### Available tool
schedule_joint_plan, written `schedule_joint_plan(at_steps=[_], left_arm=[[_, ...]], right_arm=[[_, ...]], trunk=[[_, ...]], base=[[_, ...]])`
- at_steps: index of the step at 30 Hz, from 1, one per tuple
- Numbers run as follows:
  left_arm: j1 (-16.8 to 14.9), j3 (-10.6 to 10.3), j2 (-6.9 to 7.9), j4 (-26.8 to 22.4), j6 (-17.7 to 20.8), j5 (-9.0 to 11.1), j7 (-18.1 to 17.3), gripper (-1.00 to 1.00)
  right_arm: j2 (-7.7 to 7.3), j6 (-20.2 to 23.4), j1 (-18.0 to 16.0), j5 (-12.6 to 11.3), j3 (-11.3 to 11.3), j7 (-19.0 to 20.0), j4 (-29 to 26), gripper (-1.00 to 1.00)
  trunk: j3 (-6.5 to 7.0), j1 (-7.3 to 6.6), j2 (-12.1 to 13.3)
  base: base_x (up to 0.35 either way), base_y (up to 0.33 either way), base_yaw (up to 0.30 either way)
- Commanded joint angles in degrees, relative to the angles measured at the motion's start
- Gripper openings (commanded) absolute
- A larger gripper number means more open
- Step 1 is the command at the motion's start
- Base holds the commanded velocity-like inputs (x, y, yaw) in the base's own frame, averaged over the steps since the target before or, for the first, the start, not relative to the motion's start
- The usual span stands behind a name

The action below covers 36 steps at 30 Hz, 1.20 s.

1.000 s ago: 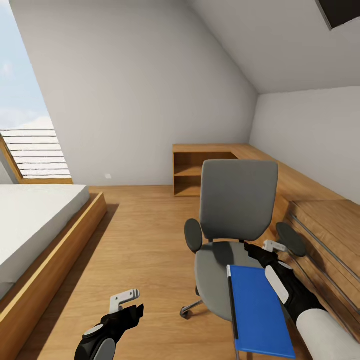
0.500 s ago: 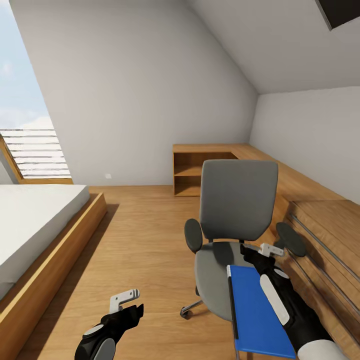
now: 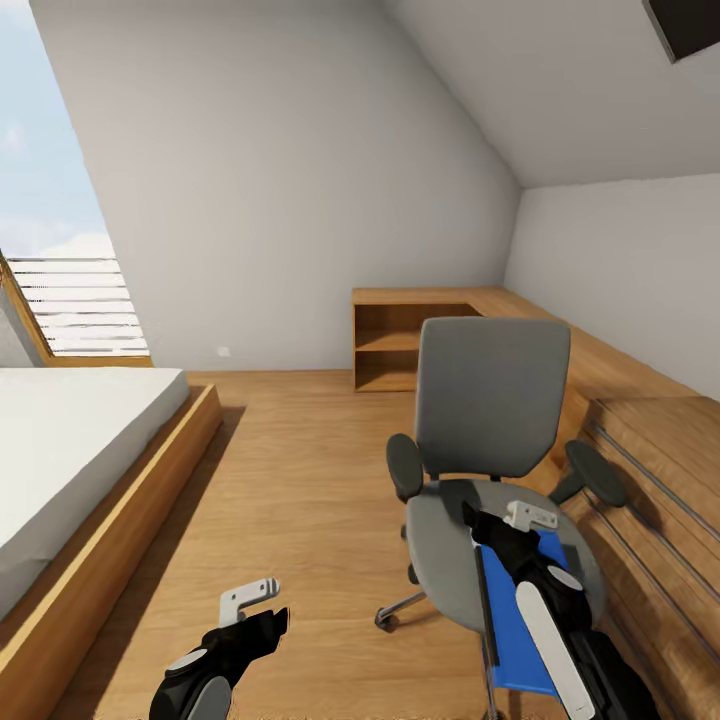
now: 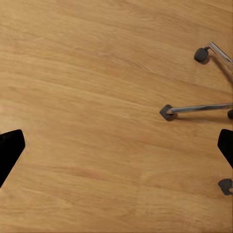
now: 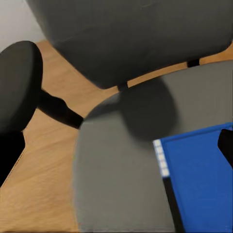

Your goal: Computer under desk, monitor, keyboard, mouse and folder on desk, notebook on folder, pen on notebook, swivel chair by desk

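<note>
Lying on swivel chair [image 3: 480,420] seat, blue folder [image 3: 515,630]

Open wooden floor [image 3: 300,480] lay wide between the bed [image 3: 80,450] and the swivel chair [image 3: 495,430], giving an arm plenty of room on that side. The left pincer [image 3: 250,598] hung over this bare floor, well apart from the chair's wheeled legs [image 4: 194,109]. Over the seat, the tall backrest [image 3: 492,395] walled off the far side, and the two armrests [image 3: 405,467] flanked it. The right pincer [image 3: 528,517] hovered above the seat, over the blue folder [image 3: 520,620]. Beyond the chair's right armrest, the wooden bench [image 3: 650,440] along the wall left only a narrow gap.
</note>
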Motion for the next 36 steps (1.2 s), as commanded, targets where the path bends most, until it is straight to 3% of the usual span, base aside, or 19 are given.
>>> schedule_joint_plan(at_steps=[1, 7, 36], left_arm=[[0.0, -0.1, 0.01, -0.1, 0.1, 0.6, 0.6, 1.00], [0.0, -0.1, 0.01, -0.1, 0.1, 0.6, 0.5, 1.00], [0.0, -0.2, 0.01, 0.4, 0.1, 0.7, 0.5, 1.00]], right_arm=[[0.07, 0.2, 0.0, -0.6, 0.2, -0.6, -0.3, 1.00], [1.70, 0.2, 0.2, -0.6, 0.2, -0.5, -0.7, 1.00], [1.97, 0.1, 0.3, -0.4, 0.1, -0.6, -0.4, 1.00]], trunk=[[-0.06, -0.02, 0.0], [-0.06, -0.02, 0.0], [-0.01, -0.02, 0.0]], base=[[-0.099, 0.304, 0.000], [-0.095, 0.312, 0.000], [-0.008, 0.325, -0.026]])
